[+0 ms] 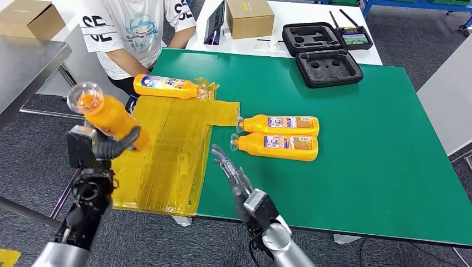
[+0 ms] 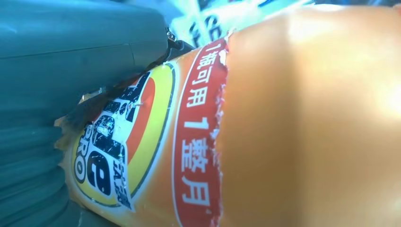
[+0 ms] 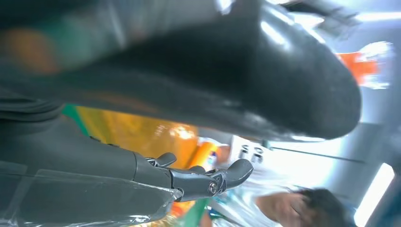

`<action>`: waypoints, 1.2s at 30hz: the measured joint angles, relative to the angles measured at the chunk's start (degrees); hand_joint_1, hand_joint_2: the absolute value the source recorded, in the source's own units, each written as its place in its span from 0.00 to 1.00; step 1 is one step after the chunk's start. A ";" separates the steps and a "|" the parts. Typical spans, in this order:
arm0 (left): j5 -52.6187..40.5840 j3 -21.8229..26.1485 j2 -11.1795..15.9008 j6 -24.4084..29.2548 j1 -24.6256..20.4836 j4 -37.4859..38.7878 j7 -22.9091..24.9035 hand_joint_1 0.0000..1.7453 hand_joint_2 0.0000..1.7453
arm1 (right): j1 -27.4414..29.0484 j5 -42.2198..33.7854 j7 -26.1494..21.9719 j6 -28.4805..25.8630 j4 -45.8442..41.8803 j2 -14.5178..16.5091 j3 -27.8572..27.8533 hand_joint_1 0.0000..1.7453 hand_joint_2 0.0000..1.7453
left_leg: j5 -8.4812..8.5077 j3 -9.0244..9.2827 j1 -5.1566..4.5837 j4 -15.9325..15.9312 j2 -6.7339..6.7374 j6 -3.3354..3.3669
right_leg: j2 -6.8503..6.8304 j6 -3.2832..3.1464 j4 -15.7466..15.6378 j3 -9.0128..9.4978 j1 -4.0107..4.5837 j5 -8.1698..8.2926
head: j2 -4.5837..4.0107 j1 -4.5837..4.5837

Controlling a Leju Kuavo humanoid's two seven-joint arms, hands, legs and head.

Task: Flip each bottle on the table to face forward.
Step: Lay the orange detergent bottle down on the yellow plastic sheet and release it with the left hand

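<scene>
Orange bottle (image 1: 108, 114) sits grasped in the left robot hand (image 1: 106, 146), lifted off the bench (image 1: 362, 139) with its clear cap end tilted up. The right robot hand (image 1: 228, 167) hovers released, fingers spread, near two bottles (image 1: 281, 136) lying side by side on the green bench. A fourth bottle (image 1: 167, 86) lies on the yellow sheet (image 1: 167, 150) before a seated person (image 1: 136, 33).

Your left hand (image 1: 103, 146) is gripping an orange bottle (image 1: 106, 114) off the table's (image 1: 367, 167) left edge; your right hand (image 1: 231, 169) is hovering with fingers apart near its front edge, beside two lying bottles (image 1: 278, 137).
</scene>
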 joint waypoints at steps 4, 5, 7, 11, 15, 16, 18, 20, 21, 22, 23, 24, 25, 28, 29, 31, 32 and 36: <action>-6.12 -0.71 4.62 -1.27 -6.72 6.00 2.78 0.84 1.00 | 1.17 -3.24 -0.13 1.09 -4.32 0.15 -1.10 0.00 0.00 | 0.05 0.00 0.07 0.00 -0.01 -0.07 | 0.00 -0.07 0.00 -0.03 0.05 0.04 | -0.01 0.01; -7.96 -1.39 5.74 -1.82 -8.67 8.06 3.37 0.87 1.00 | 1.47 -3.97 -0.27 1.02 -5.30 0.18 -1.45 0.00 0.00 | 0.06 0.00 0.08 0.00 -0.02 -0.09 | 0.00 -0.11 0.00 -0.04 0.06 0.07 | -0.01 0.01; -11.95 -3.38 7.68 -2.86 -12.41 12.59 4.20 0.90 1.00 | 2.30 -5.56 -0.62 0.22 -7.92 0.19 -2.26 0.00 0.00 | 0.08 -0.01 0.09 0.00 -0.02 -0.12 | 0.00 -0.17 0.00 -0.04 0.06 0.10 | 0.00 0.01; -19.58 -8.60 9.88 -5.64 -17.70 21.17 5.41 0.93 1.00 | 4.90 -9.11 -0.84 -2.02 -16.13 0.13 -4.40 0.00 0.00 | 0.08 -0.02 0.08 0.00 0.01 -0.13 | 0.01 -0.17 0.00 -0.04 0.05 0.11 | 0.00 0.01; -24.01 -14.33 11.31 -10.61 -21.39 27.60 6.19 0.96 1.00 | 6.93 -9.80 -0.86 -2.13 -22.22 -0.20 -6.19 0.00 0.00 | 0.08 -0.04 0.08 0.01 0.03 -0.13 | 0.04 -0.17 0.00 -0.06 0.05 0.11 | 0.00 0.02; -24.67 -15.62 11.61 -11.74 -22.24 28.75 6.36 0.96 1.00 | 7.36 -9.73 -0.86 -2.03 -23.14 -0.27 -6.43 0.00 0.00 | 0.08 -0.04 0.08 0.01 0.03 -0.13 | 0.04 -0.17 0.00 -0.06 0.06 0.11 | 0.00 0.02; -25.29 -17.68 12.12 -12.99 -23.61 30.57 6.55 0.98 1.00 | 8.04 -9.61 -0.86 -1.90 -24.40 -0.37 -6.75 0.00 0.00 | 0.08 -0.05 0.08 0.01 0.03 -0.13 | 0.06 -0.17 0.00 -0.06 0.08 0.11 | 0.00 0.02; -25.68 -19.18 12.54 -14.31 -24.84 31.94 6.56 0.97 1.00 | 8.43 -9.53 -0.86 -1.83 -25.22 -0.51 -6.91 0.00 0.00 | 0.08 -0.05 0.11 0.01 0.04 -0.14 | 0.08 -0.17 0.00 -0.07 0.13 0.11 | 0.00 0.02; -25.96 -20.04 12.79 -15.54 -25.56 32.51 6.53 0.97 1.00 | 8.57 -9.47 -0.86 -1.70 -25.42 -0.61 -6.95 0.00 0.00 | 0.09 -0.06 0.14 0.01 0.03 -0.14 | 0.08 -0.18 0.00 -0.07 0.17 0.11 | 0.00 0.01; -26.23 -21.02 13.18 -17.24 -26.36 32.91 6.49 0.96 1.00 | 8.71 -9.42 -0.86 -1.45 -25.49 -0.69 -6.95 0.00 0.00 | 0.09 -0.07 0.17 0.01 0.04 -0.15 | 0.08 -0.18 0.00 -0.06 0.20 0.12 | 0.00 0.02; -26.43 -22.05 13.64 -18.99 -27.11 33.17 6.44 0.96 1.00 | 8.84 -9.40 -0.86 -1.15 -25.46 -0.76 -6.96 0.00 0.00 | 0.10 -0.07 0.19 0.01 0.03 -0.16 | 0.08 -0.19 0.01 -0.06 0.23 0.12 | 0.00 0.02; -26.49 -23.09 14.14 -20.64 -27.87 33.30 6.38 0.96 1.00 | 8.99 -9.37 -0.86 -0.82 -25.39 -0.80 -6.97 0.00 0.00 | 0.10 -0.07 0.20 0.01 0.03 -0.17 | 0.08 -0.19 0.01 -0.06 0.24 0.12 | 0.00 0.01; -26.49 -24.00 14.61 -21.92 -28.52 33.32 6.33 0.96 1.00 | 9.11 -9.37 -0.85 -0.54 -25.29 -0.81 -7.02 0.00 0.00 | 0.11 -0.07 0.20 0.01 0.03 -0.18 | 0.08 -0.20 0.01 -0.06 0.24 0.12 | 0.00 0.02; -26.49 -25.90 15.49 -23.36 -29.91 33.32 6.19 0.96 1.00 | 9.30 -9.37 -0.84 -0.22 -25.03 -0.83 -7.27 0.00 0.00 | 0.11 -0.07 0.20 0.01 0.03 -0.19 | 0.08 -0.20 0.02 -0.06 0.24 0.13 | -0.01 0.02; -26.49 -26.31 15.69 -23.50 -30.18 33.32 6.17 0.96 1.00 | 9.33 -9.37 -0.84 -0.20 -24.95 -0.83 -7.36 0.00 0.00 | 0.12 -0.07 0.20 0.01 0.03 -0.19 | 0.08 -0.20 0.02 -0.06 0.24 0.13 | -0.01 0.02; -26.49 -26.96 16.01 -23.68 -30.48 33.32 6.17 0.96 1.00 | 9.40 -9.37 -0.84 -0.17 -24.85 -0.83 -7.50 0.00 0.00 | 0.12 -0.07 0.20 0.01 0.03 -0.19 | 0.08 -0.20 0.02 -0.06 0.24 0.13 | -0.01 0.02; -26.49 -27.22 16.14 -23.74 -30.58 33.32 6.16 0.96 1.00 | 9.44 -9.37 -0.84 -0.16 -24.82 -0.83 -7.56 0.00 0.00 | 0.12 -0.07 0.20 0.01 0.03 -0.19 | 0.08 -0.20 0.02 -0.05 0.24 0.13 | 0.00 0.02; -26.49 -27.93 16.46 -23.76 -30.90 33.33 6.15 0.96 1.00 | 9.49 -9.37 -0.84 -0.13 -24.73 -0.83 -7.76 0.00 0.00 | 0.12 -0.08 0.20 0.01 0.02 -0.19 | 0.08 -0.20 0.02 -0.05 0.24 0.13 | 0.00 0.02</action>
